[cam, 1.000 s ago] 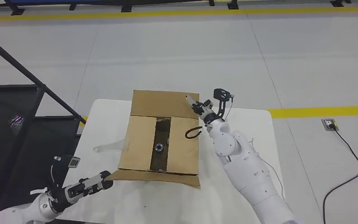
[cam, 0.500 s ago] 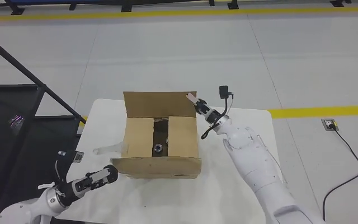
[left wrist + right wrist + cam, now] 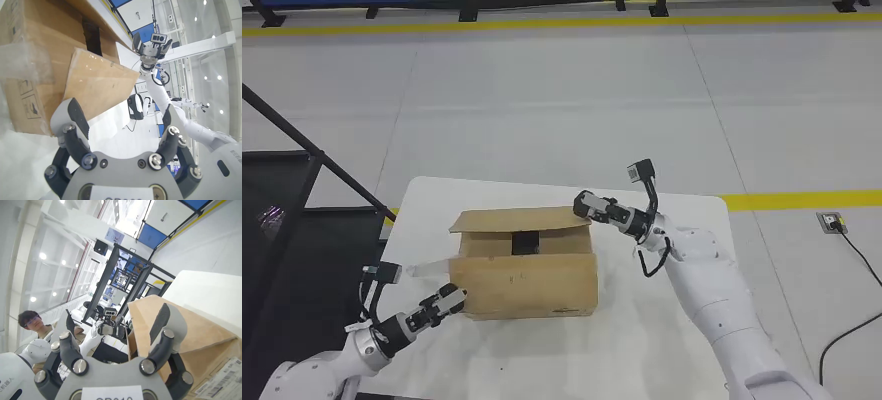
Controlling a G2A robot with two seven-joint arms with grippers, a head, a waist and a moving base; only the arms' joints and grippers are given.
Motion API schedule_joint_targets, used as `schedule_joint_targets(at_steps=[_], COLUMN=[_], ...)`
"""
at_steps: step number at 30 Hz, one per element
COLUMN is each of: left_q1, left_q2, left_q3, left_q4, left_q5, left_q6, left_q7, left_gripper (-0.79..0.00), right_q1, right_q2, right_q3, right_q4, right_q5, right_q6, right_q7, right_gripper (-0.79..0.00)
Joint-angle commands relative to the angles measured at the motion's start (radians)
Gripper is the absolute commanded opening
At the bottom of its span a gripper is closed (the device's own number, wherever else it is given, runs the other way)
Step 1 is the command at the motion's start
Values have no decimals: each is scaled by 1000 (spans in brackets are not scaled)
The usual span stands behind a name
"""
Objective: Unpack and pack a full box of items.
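The cardboard box (image 3: 532,282) stays upright, near flap now facing the top camera, left gripper (image 3: 450,298) and right gripper (image 3: 585,205) both released at its edges, probably closing the flaps

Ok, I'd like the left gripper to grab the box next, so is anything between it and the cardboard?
Nothing visible does. The open left gripper sits at a corner of the box, a cardboard flap just ahead of it. Clear plastic film lies against the box wall to one side, not between.
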Motion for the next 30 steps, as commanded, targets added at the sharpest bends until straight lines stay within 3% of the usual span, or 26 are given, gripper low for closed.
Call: schedule_joint_targets(at_steps=[1,8,21,26,30], left_q1=[-6,-24,-42,-30,-1], left_q2=[-1,-4,-10,-9,-4], left_q3=[13,48,92,62,-21], left_q4=[1,7,1,3,6], left_q5=[29,86,139,95,20], left_q6=[0,14,34,15,0], left_q7=[19,69,134,149,144], left_gripper=[0,0,0,0,0], right_q1=[-5,-16,-126,-174,-190], right_q2=[9,19,35,47,51], right_q3=[-2,-53,-120,-112,-111], right_q4=[-17,-109,-424,-473,-455], right_q5=[-19,-182,-289,-316,-300], right_q6=[23,252,497,550,540], right_q7=[21,-32,-9,-27,-29], right_gripper=[0,0,0,0,0])
